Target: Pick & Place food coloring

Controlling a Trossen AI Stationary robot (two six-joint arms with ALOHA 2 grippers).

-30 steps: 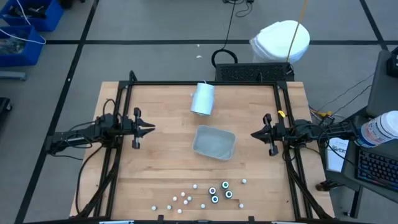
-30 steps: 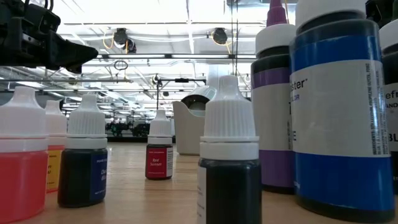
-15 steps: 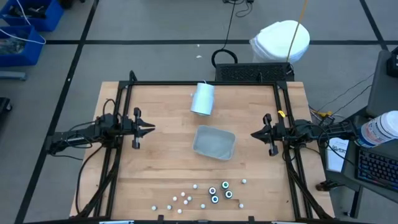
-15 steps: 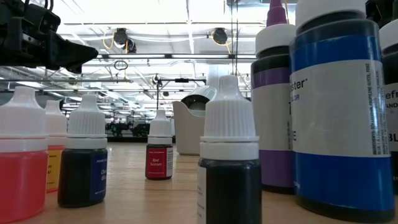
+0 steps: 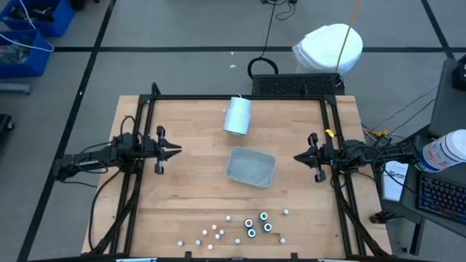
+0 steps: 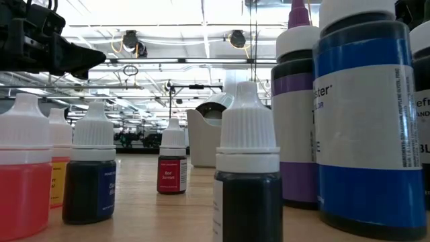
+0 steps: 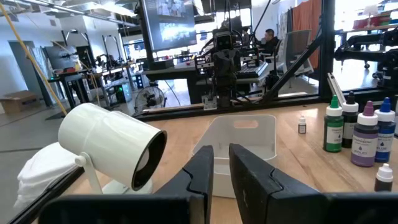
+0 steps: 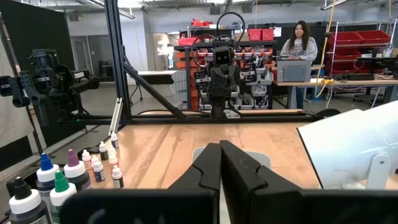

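Overhead, tabletop-level, two facing wrist views

A light wooden tabletop stands on a grey floor crossed by dark lines. Blue bins sit at one corner of the floor (wires inside them). Beyond the table, red bins fill shelving, a person stands at a workbench, and bright ceiling lights glare overhead.

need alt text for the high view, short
Overhead view of a wooden table: small food coloring bottles cluster near its front edge, a pale tray sits mid-table and a pale cylinder lies behind it. The left tool and right tool wait at either side, holding nothing.
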